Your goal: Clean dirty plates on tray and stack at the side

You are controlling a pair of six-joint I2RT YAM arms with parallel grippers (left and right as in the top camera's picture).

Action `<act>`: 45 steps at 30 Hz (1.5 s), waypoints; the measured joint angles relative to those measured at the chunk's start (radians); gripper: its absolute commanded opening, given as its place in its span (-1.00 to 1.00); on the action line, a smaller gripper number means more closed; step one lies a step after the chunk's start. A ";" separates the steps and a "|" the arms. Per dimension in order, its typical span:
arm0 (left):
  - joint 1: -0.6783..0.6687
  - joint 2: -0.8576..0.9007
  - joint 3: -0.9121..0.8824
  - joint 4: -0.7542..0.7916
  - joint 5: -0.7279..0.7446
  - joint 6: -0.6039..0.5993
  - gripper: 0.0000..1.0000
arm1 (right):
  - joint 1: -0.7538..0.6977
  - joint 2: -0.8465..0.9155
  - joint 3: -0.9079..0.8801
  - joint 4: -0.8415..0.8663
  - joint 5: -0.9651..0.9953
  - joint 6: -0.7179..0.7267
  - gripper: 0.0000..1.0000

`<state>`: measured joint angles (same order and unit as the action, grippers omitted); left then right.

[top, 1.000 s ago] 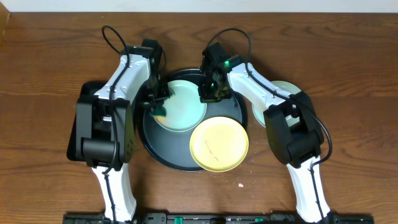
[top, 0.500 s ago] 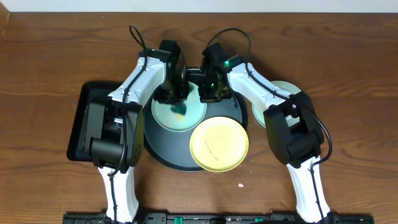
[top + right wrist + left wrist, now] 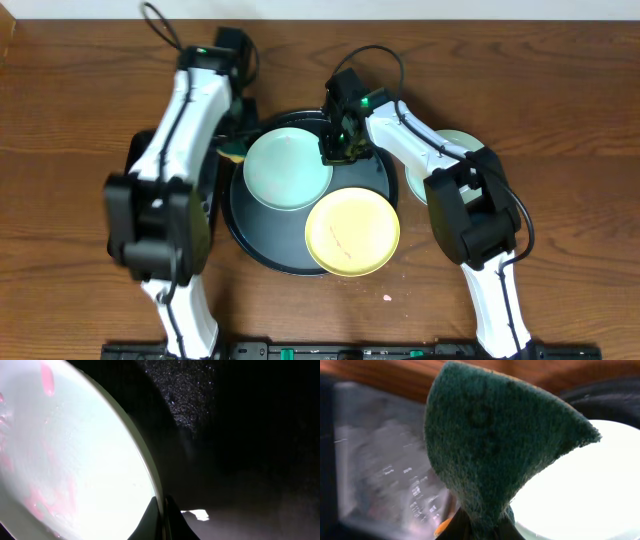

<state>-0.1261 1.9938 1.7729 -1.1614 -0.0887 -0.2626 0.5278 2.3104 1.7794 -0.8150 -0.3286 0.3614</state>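
Observation:
A mint-blue plate lies in the large round black tray. A pale yellow plate rests on the tray's front right rim. A second mint-blue plate lies on the table at the right, half hidden by the right arm. My right gripper is shut on the mint-blue plate's right rim; the plate's face shows red smears. My left gripper is shut on a green sponge and holds it at the tray's left edge, beside the plate.
A rectangular black tray lies at the left, mostly under the left arm. The brown wooden table runs around both trays. A small pink speck lies near the front edge.
My left gripper has carried the sponge off the mint-blue plate, left to the tray's edge. The right gripper and the plates have not moved.

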 measured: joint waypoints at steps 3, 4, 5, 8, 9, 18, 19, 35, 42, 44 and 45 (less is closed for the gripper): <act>0.029 -0.113 0.012 -0.070 -0.017 -0.005 -0.84 | 0.000 0.000 0.002 -0.014 0.000 -0.024 -0.97; 0.042 -0.146 0.014 -0.088 -0.021 -0.007 -0.85 | 0.000 -0.003 0.002 -0.024 0.003 -0.035 -0.98; 0.061 -0.182 0.018 -0.105 -0.024 -0.008 -0.84 | 0.000 -0.009 0.002 -0.037 0.009 -0.045 -0.97; 0.118 -0.243 0.023 -0.122 -0.029 -0.011 -0.83 | 0.000 -0.045 -0.002 -0.057 0.039 -0.067 -0.98; 0.137 -0.253 0.023 -0.122 -0.031 -0.012 -0.83 | -0.001 -0.068 -0.002 -0.065 0.057 -0.074 -0.98; 0.238 -0.240 0.023 -0.127 -0.042 -0.019 -0.83 | -0.003 -0.424 0.000 -0.191 0.381 -0.102 -0.98; 0.241 -0.240 0.023 -0.127 -0.042 -0.019 -0.83 | -0.003 -0.453 0.002 -0.212 0.431 -0.103 -0.98; 0.241 -0.239 -0.001 -0.122 -0.042 -0.021 -0.83 | -0.060 -0.547 0.002 -0.530 1.087 -0.070 -0.98; 0.241 -0.239 -0.005 -0.121 -0.042 -0.022 -0.83 | -0.160 -0.547 0.002 -0.564 1.148 -0.058 -0.98; 0.241 -0.239 -0.005 -0.121 -0.042 -0.022 -0.82 | -0.185 -0.547 0.002 -0.565 1.152 -0.058 -0.98; 0.241 -0.239 -0.005 -0.121 -0.042 -0.022 -0.83 | -0.195 -0.547 0.002 -0.565 1.155 -0.058 -0.98</act>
<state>0.1150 1.7546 1.7676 -1.2819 -0.1307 -0.2848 0.3328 1.7638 1.7809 -1.3796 0.8265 0.3038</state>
